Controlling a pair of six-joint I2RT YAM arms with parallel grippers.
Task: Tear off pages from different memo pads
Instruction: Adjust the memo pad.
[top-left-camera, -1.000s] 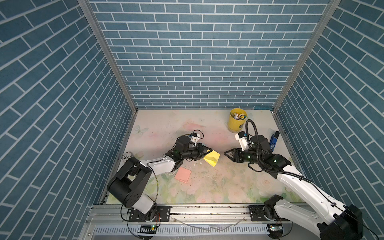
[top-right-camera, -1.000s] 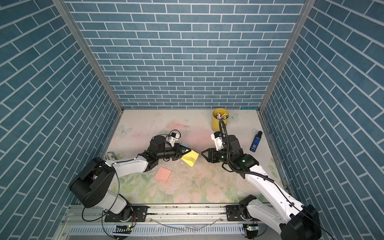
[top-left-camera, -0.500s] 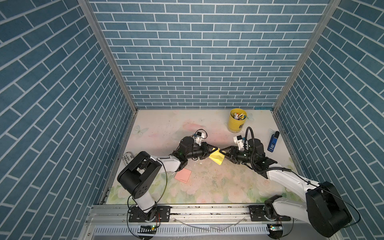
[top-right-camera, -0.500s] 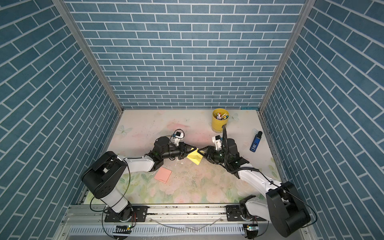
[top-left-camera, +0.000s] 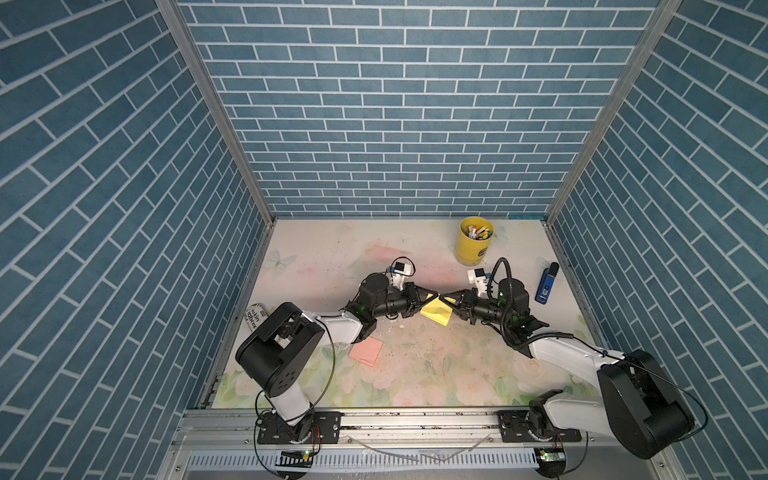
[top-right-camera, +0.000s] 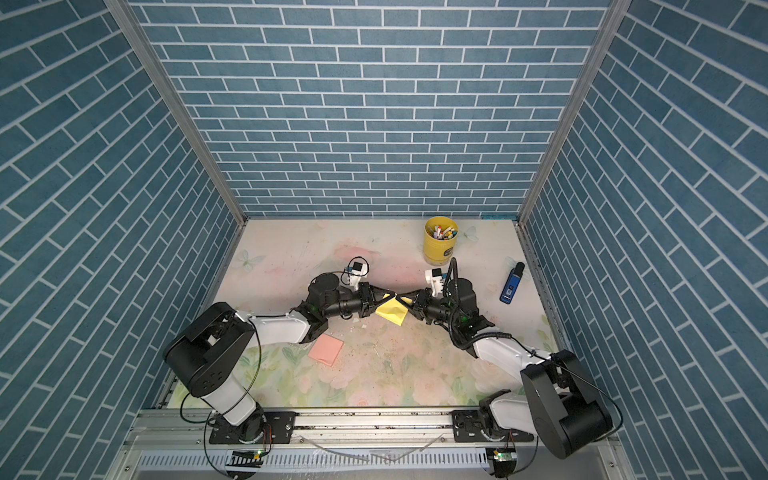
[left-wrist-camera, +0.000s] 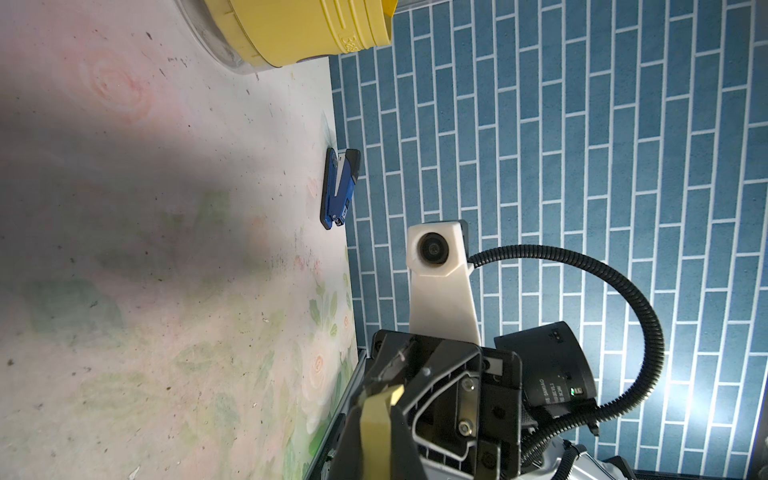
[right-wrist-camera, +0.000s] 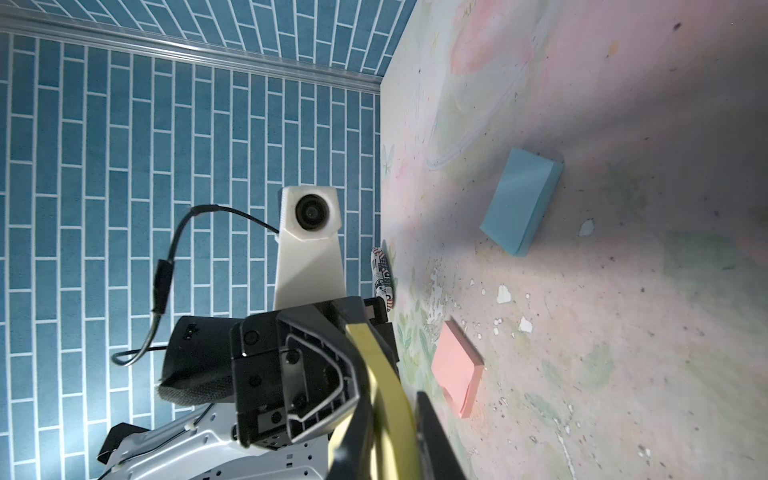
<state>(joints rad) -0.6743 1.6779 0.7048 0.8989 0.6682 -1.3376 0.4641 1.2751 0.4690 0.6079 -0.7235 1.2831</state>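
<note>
The yellow square memo pad (top-left-camera: 435, 312) hangs between my two arms in both top views, off the floral mat. The left gripper (top-left-camera: 433, 296) is clamped on one corner; the right gripper (top-left-camera: 444, 300) meets it at the same corner, jaws nearly together. The salmon-pink pad (top-left-camera: 366, 351) lies flat nearby. From the left wrist, I see a yellow edge (left-wrist-camera: 376, 419) nipped between dark fingers. From the right wrist, yellow paper (right-wrist-camera: 384, 390) curves through the jaws — whether one page is caught, I cannot tell. The light-blue pad (right-wrist-camera: 521, 199) lies apart. I judge this the handover step; next, the left gripper lets go.
</note>
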